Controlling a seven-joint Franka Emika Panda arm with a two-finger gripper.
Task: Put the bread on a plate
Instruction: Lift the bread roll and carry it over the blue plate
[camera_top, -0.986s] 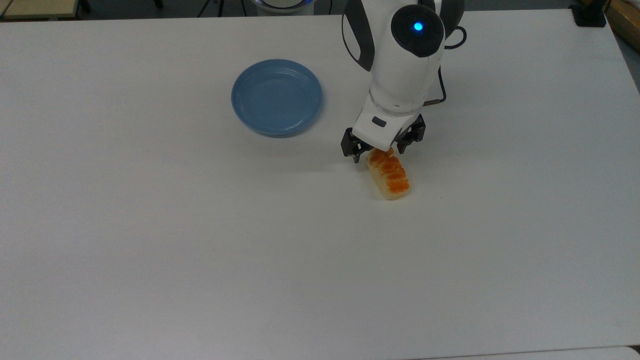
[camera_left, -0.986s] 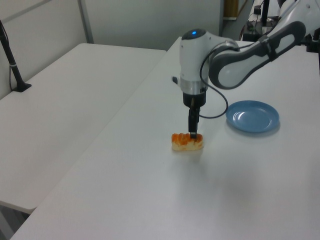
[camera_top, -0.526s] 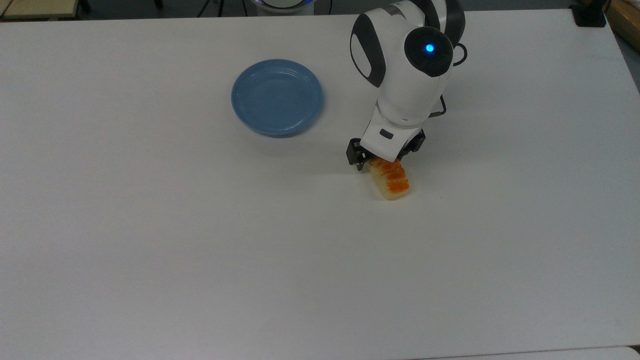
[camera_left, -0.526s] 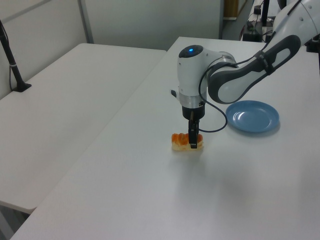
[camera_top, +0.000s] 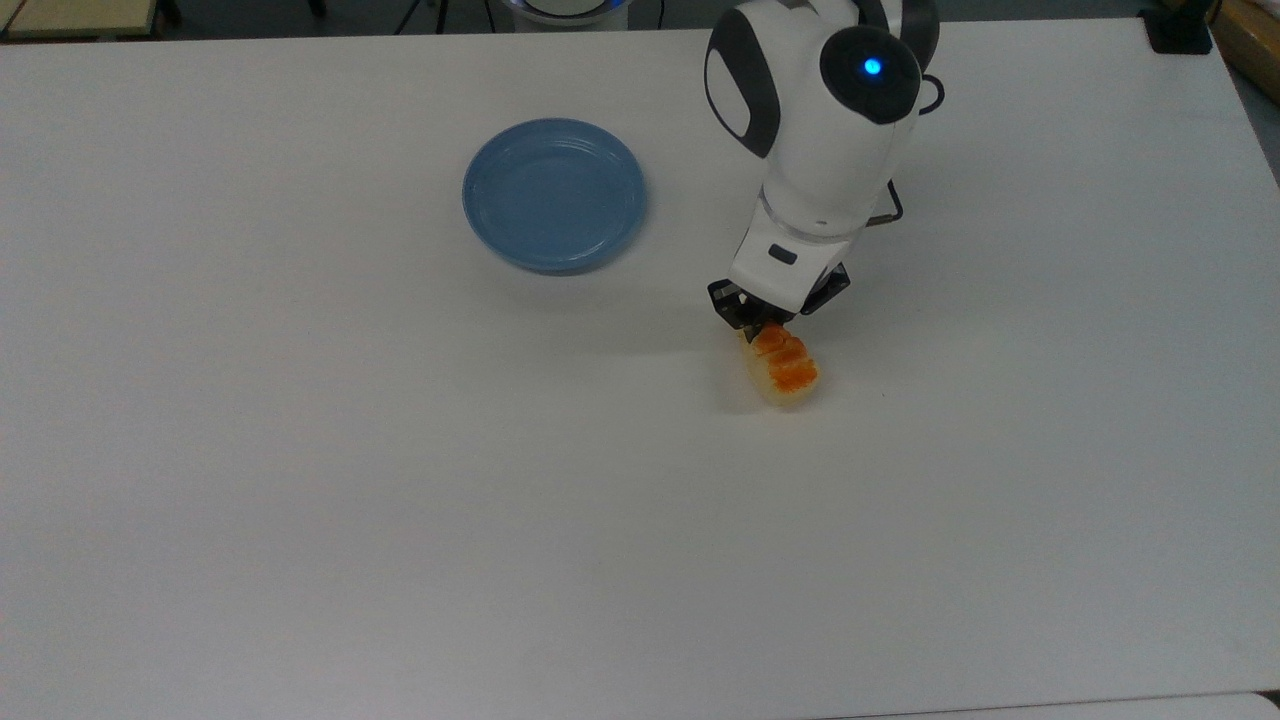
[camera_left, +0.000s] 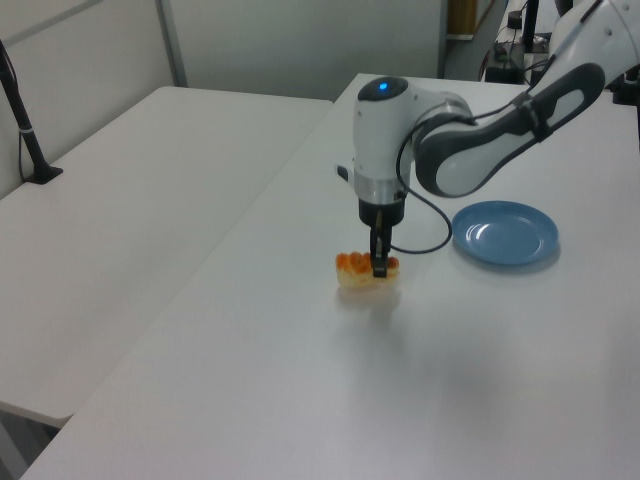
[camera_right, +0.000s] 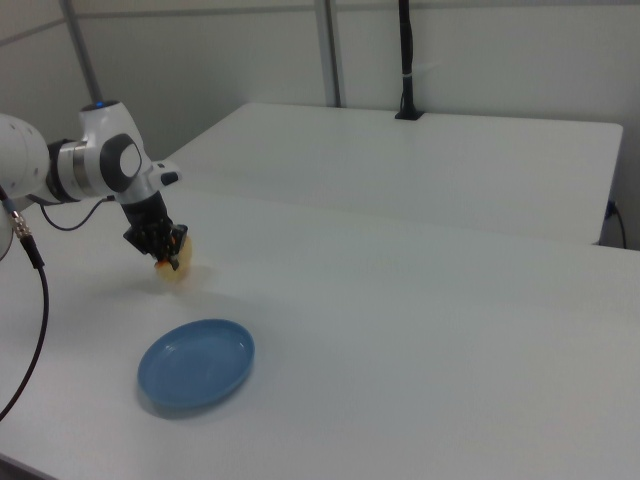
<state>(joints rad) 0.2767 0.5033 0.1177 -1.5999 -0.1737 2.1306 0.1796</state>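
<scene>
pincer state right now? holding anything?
Pincer: closed on one end of the small oblong loaf with the orange-brown glazed top, which hangs just off the white table. Round blue plate has nothing on it.

No readable txt, labels or nos. anywhere (nothing legible on arm).

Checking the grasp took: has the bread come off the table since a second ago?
Yes. In the left view the bread sits higher, clear of its shadow on the table, clamped in the tool.
</scene>
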